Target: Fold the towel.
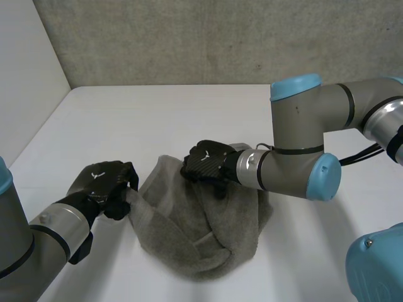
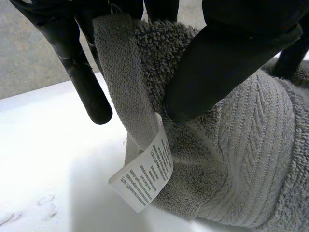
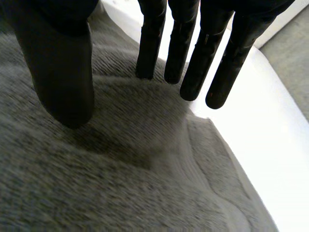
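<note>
Head view: crumpled grey terry towel [image 1: 208, 234] needs flattening first; left hand [image 1: 101, 182] pinches its labelled edge, right hand [image 1: 204, 162] spreads straight fingers over its far part; next, probably pull it flat.

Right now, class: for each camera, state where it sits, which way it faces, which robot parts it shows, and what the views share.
Head view: between and behind the arms, facing down at the table; shows both arms, left robot hand, right robot hand.
Left wrist view: on the left wrist, facing along the palm; its robot hand pinches the towel edge by the label.
Right wrist view: on the right wrist, facing along straight fingers over the towel.
Shared: all see the towel.
</note>
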